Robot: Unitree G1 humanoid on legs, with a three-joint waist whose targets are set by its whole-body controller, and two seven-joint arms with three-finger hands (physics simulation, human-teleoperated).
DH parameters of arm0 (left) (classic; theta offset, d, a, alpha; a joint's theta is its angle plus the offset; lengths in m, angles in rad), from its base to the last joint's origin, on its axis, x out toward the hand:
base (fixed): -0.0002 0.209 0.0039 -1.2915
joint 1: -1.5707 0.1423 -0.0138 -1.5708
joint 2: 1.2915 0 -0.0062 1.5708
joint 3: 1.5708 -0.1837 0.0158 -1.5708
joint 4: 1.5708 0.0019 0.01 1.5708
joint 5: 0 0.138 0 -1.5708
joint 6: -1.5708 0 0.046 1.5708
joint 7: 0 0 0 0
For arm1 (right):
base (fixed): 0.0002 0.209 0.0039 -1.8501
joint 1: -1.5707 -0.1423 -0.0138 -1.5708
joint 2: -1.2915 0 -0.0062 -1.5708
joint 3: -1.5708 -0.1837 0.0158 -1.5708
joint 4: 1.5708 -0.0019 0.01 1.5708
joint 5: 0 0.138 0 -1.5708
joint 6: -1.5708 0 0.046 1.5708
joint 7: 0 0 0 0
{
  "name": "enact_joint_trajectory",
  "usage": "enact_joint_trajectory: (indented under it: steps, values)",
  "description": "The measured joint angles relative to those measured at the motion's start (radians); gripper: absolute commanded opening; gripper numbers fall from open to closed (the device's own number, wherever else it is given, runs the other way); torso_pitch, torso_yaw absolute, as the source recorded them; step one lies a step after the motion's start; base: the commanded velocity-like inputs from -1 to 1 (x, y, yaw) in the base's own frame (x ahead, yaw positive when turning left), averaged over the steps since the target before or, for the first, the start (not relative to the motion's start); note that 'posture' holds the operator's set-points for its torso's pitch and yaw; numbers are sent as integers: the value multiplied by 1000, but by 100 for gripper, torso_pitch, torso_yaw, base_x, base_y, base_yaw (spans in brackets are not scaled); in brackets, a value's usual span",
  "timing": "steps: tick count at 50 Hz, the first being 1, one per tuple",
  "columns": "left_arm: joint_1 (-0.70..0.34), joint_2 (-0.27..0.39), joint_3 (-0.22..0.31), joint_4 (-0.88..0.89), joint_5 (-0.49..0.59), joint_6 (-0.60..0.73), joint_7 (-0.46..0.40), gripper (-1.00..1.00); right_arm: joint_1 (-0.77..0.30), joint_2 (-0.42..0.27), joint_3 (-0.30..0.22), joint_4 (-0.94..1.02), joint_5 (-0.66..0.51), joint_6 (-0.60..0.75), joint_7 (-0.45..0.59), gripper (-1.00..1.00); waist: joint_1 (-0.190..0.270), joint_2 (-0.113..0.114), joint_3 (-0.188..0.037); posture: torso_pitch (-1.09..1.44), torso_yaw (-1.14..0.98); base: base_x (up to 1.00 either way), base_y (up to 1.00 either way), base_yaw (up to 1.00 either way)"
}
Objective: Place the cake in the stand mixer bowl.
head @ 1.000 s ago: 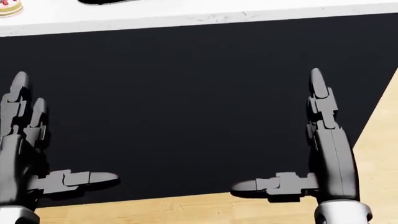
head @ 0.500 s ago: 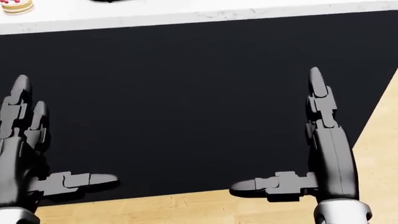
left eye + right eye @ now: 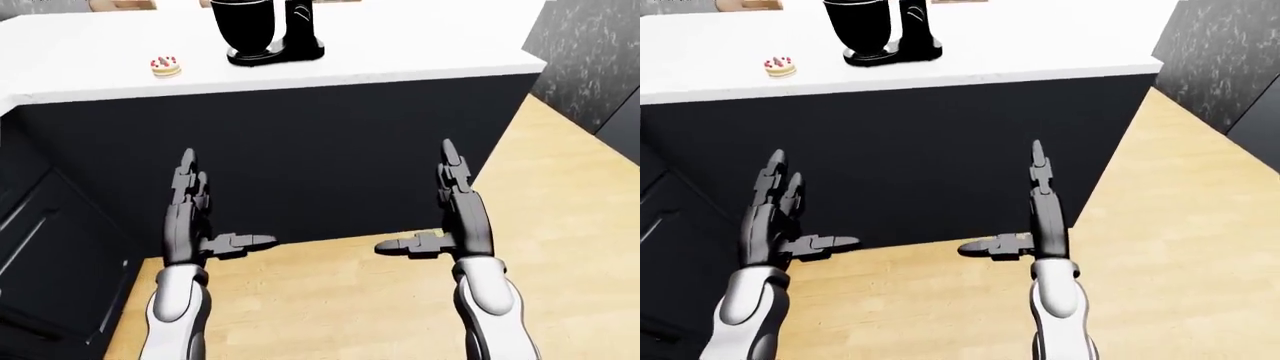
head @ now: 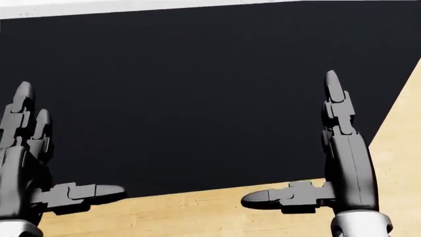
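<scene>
In the left-eye view the cake point(image 3: 165, 66) sits on the white counter point(image 3: 400, 52), left of the black mixer point(image 3: 268, 31) and apart from it, while the left hand point(image 3: 190, 217) and right hand point(image 3: 455, 217) hang empty with fingers spread before the dark cabinet point(image 3: 330, 142). In the head view that cabinet fills most of the frame above the wood floor point(image 4: 197, 212), both hands open at the sides. The right-eye view shows nearly the same, with the cake far left on the counter.
</scene>
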Motion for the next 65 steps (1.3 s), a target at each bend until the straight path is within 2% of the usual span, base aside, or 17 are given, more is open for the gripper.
enact_joint_trajectory:
  steps: [12,22,28,34,38,39,42,44,49,51,52,53,56,57,62,65]
  values:
    - [-3,3,12,-17,3,-7,3,100,-10,2,11,-12,-5,-8,4,100,-4,-4,-23,0,0,0,0,0]
    - [0,2,8,-19,1,4,1,100,-7,4,4,5,2,-2,6,100,-4,3,-18,0,0,0,2,9]
    - [-2,5,21,-26,4,-6,7,100,-12,6,19,-9,4,-4,7,100,6,-13,-10,0,0,0,0,30]
    - [-4,-2,0,-12,1,-10,0,100,-5,0,1,-5,-3,2,-1,100,1,11,-7,0,0,0,0,32]
    - [-8,4,8,-13,0,-10,1,100,-12,3,9,-9,-4,0,-2,100,-1,53,-5,0,0,0,0,31]
    - [-7,7,15,-11,1,-11,3,100,-12,7,17,-6,-3,-2,0,100,5,43,-1,0,0,0,0,31]
    - [1,7,28,3,5,-12,10,100,-9,8,31,5,3,-1,9,100,15,47,-1,0,0,0,0,32]
    - [0,8,26,3,7,-11,12,100,-8,7,26,3,4,1,10,100,14,35,-6,0,0,0,0,31]
    - [-7,8,19,-7,5,-26,8,100,-14,6,17,-13,0,-6,5,100,6,-19,2,0,0,0,0,31]
    - [-8,9,21,-5,5,-29,8,100,-17,6,20,-14,0,-7,6,100,5,-55,-2,0,0,0,0,31]
    - [-10,5,18,-4,5,-30,8,100,-18,2,17,-14,0,-8,6,100,-1,-61,-7,0,0,0,0,31]
    - [-8,0,11,1,4,-30,7,100,-18,-1,11,-9,-1,-8,5,100,-8,-50,0,0,0,0,0,32]
    - [2,-1,-4,12,1,-17,0,100,-7,0,1,5,-5,5,1,100,-7,-51,2,0,0,0,0,32]
    - [0,0,-1,11,1,-13,-1,100,-8,0,1,5,-6,8,1,100,-4,-46,1,0,0,0,0,31]
    - [-10,4,10,-14,2,-17,3,100,-14,1,10,-12,-6,2,2,100,-4,11,5,0,0,0,0,32]
    - [-10,3,7,-24,2,-21,3,100,-14,1,9,-15,-8,-1,1,100,-9,61,0,0,0,0,5,21]
